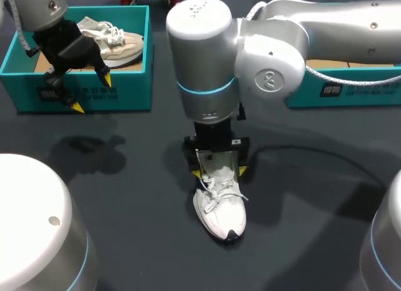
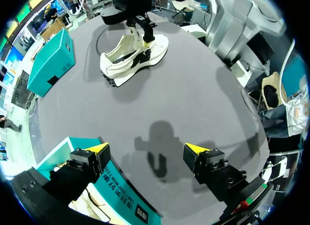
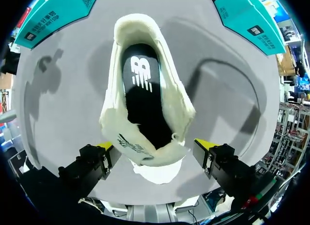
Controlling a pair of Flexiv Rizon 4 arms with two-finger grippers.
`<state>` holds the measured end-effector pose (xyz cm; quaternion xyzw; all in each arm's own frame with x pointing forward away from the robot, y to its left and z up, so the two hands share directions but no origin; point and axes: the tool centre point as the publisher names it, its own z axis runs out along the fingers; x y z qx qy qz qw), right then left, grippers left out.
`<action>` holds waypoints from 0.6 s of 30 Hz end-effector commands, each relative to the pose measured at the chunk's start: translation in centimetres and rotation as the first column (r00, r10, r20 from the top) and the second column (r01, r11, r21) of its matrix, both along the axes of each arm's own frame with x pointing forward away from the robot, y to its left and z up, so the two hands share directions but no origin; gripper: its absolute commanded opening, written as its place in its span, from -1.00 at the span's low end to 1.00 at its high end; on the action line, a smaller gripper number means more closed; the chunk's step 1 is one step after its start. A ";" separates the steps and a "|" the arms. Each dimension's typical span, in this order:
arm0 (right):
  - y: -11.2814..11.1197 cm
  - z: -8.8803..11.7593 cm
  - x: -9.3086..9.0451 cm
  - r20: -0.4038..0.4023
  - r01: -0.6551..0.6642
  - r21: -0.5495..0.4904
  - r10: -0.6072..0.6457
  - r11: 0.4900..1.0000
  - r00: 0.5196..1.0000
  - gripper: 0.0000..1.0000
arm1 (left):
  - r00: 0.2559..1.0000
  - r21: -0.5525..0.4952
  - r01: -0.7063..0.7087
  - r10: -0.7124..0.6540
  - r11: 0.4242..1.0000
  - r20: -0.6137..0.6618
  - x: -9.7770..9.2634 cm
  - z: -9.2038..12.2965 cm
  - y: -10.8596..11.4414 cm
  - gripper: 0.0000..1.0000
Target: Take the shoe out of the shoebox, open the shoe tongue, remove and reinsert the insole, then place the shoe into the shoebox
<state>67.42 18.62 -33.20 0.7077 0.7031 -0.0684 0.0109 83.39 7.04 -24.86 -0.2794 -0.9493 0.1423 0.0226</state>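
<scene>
A teal shoebox (image 1: 128, 93) (image 2: 121, 191) sits directly under the left pincer (image 1: 91, 93) (image 2: 146, 148), with a beige shoe (image 1: 122, 43) lying inside it. The left pincer's fingers are spread wide over the box's front wall and hold nothing. A second teal box (image 1: 351, 90) (image 3: 242, 16) stands well apart from it, off to the outer side of the right arm.

The right pincer (image 1: 220, 173) (image 3: 154, 145) points straight down over a white shoe (image 1: 219, 206) (image 3: 145, 89) (image 2: 133, 55), nearer the robot than the left pincer. Its fingers are released and straddle the shoe. One finger is close against the shoe's side and the other stands just clear of it. Nothing lies between the two pincers.

The shoe stands upright on its sole. Its long axis runs away from the right pincer, with the raised tongue (image 3: 138, 145) between the fingers and the heel collar ahead. In the head view its toe points at the near edge. A black insole (image 3: 143, 84) shows inside the open mouth.

The counter (image 1: 125, 197) is smooth and dark grey.
</scene>
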 end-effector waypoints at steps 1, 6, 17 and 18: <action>-0.1 1.1 -0.8 0.017 0.019 -0.023 -0.019 1.000 1.000 1.00 | 1.000 0.003 0.000 0.000 1.000 0.001 0.0 0.0 0.0 1.00; -0.2 1.9 -1.8 0.032 0.052 -0.053 -0.051 0.997 0.998 1.00 | 1.000 0.003 0.000 0.000 1.000 0.001 0.0 0.0 0.0 1.00; -0.1 2.1 -5.0 0.025 0.065 -0.018 -0.064 0.998 0.998 0.86 | 1.000 0.003 0.000 0.000 1.000 0.001 0.0 0.0 0.0 1.00; 0.0 2.1 -5.1 0.028 0.060 -0.016 -0.059 0.998 0.998 0.73 | 1.000 0.003 0.000 0.000 1.000 0.001 0.0 0.0 0.0 1.00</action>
